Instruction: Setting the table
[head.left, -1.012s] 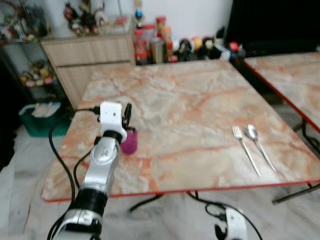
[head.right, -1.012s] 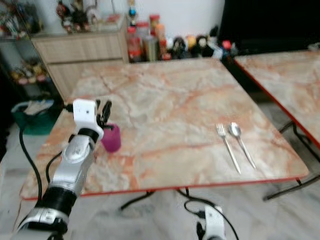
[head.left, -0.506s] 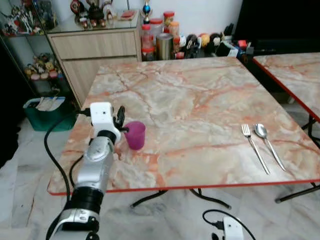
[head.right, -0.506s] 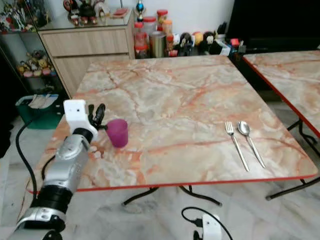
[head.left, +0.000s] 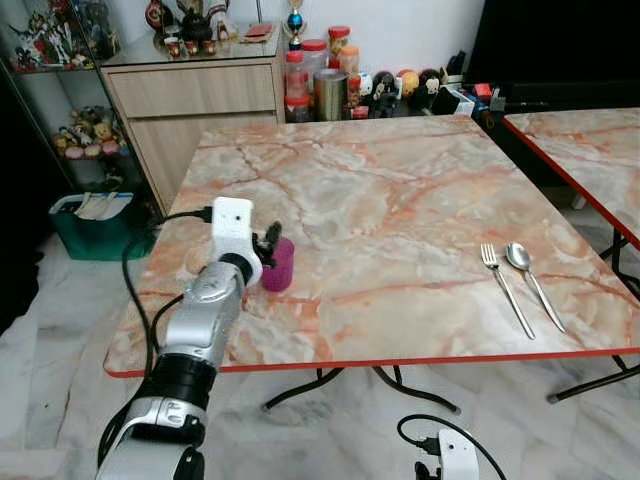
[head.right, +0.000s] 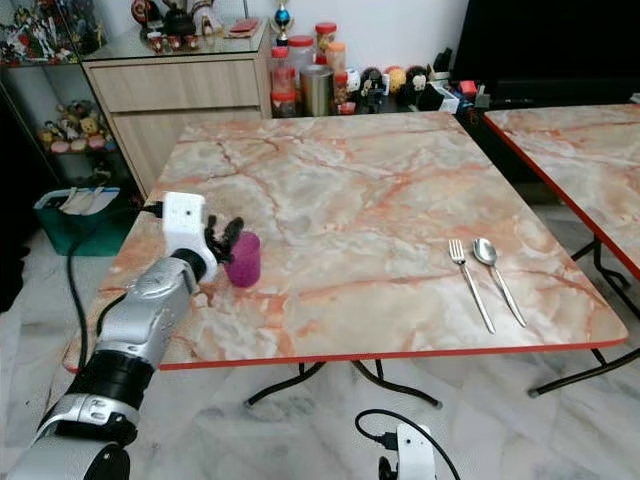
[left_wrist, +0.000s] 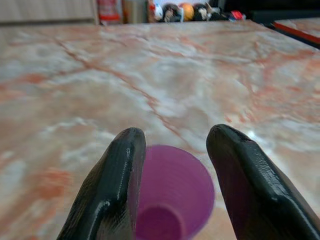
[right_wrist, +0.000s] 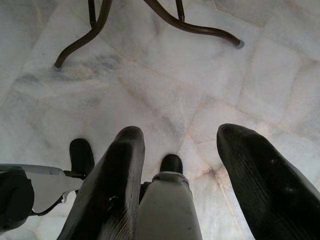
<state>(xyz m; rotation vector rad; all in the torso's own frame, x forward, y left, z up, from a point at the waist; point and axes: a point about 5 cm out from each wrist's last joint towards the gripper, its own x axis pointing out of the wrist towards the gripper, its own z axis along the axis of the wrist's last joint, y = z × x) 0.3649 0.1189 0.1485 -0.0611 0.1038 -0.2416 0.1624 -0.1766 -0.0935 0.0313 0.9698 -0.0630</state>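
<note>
A purple cup (head.left: 281, 266) stands upright near the left side of the marble table (head.left: 400, 190). My left gripper (left_wrist: 175, 136) is open, and its two black fingers (left_wrist: 117, 175) are at the left of the cup (left_wrist: 172, 192), close to its rim. A fork (head.left: 506, 290) and a spoon (head.left: 534, 284) lie side by side near the table's front right corner. My right gripper (right_wrist: 175, 132) hangs open and holds nothing, low over the tiled floor.
A wooden sideboard (head.left: 200, 95) and jars and bottles (head.left: 325, 85) stand behind the table. A green basket (head.left: 95, 225) sits on the floor at the left. A second marble table (head.left: 590, 150) is on the right. The table's metal legs (right_wrist: 150, 20) cross the floor.
The camera steadied and shifted. My left gripper moved down a little beside the cup. The cup, fork and spoon stay in place.
</note>
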